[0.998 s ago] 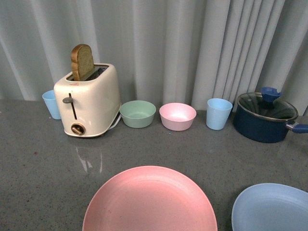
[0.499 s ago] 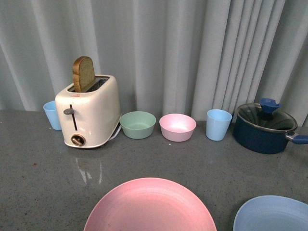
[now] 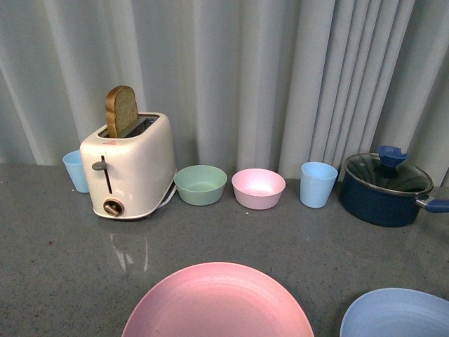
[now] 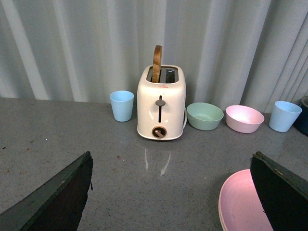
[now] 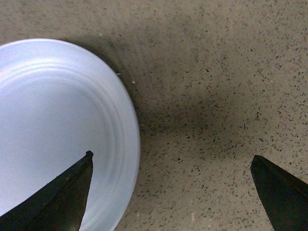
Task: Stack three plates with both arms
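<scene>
The right gripper (image 5: 171, 156) hangs spread wide and empty, one finger over the rim of the blue plate (image 5: 57, 125), the other over bare counter (image 5: 207, 72). The left gripper (image 4: 171, 159) is likewise spread and empty, the pink plate (image 4: 240, 204) near one finger. In the front view everything sits slightly lower than a second ago, spacing unchanged: only the view shifted, nothing is stacked. The third plate is out of sight. The toaster (image 3: 130, 165) bears a red mark, too small to read.
</scene>
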### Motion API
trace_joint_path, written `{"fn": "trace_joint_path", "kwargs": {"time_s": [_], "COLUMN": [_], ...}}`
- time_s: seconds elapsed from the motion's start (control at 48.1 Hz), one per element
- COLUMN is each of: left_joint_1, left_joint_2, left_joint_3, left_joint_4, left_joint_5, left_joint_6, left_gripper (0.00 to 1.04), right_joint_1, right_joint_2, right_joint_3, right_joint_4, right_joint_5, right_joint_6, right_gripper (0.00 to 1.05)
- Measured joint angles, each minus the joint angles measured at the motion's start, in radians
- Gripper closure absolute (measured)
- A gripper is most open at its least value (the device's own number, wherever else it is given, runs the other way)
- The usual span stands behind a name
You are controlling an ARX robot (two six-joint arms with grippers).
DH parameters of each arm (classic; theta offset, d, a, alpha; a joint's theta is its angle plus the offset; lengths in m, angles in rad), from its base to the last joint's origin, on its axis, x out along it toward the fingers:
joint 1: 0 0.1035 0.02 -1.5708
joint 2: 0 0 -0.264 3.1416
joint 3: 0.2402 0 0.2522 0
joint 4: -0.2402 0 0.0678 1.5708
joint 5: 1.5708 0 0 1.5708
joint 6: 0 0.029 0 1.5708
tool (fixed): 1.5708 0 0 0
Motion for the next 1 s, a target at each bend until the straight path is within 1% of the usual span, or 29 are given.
{"fn": "trace_joint_path", "kwargs": {"time_s": [0.083, 0.208, 0.52, 0.769, 0.998], "left_joint_1": [0.000, 0.000, 0.000, 0.000, 0.000], "left_joint_2": [0.000, 0.000, 0.000, 0.000, 0.000], "left_joint_3": [0.000, 0.000, 0.000, 0.000, 0.000], "left_joint_4": [0.000, 0.000, 0.000, 0.000, 0.000], "left_joint_5": [0.000, 0.000, 0.000, 0.000, 0.000], "left_joint_6": [0.000, 0.000, 0.000, 0.000, 0.000], "left_gripper": [0.07, 0.07, 0.07, 0.07, 0.07], "right_joint_1": [0.024, 0.069, 0.106, 0.161, 0.201], "right_joint_2": [0.078, 0.140, 0.233, 0.325, 0.377], "right_joint_3": [0.022, 0.032, 0.071, 0.111, 0.130], "right_joint_4": [0.027, 0.039, 0.080, 0.112, 0.137], "right_joint_5": [0.011, 0.001, 0.024, 0.051, 0.056], "right_joint_6": [0.005, 0.027, 0.036, 0.064, 0.093], "right_gripper": [0.07, 0.07, 0.07, 0.07, 0.07]}}
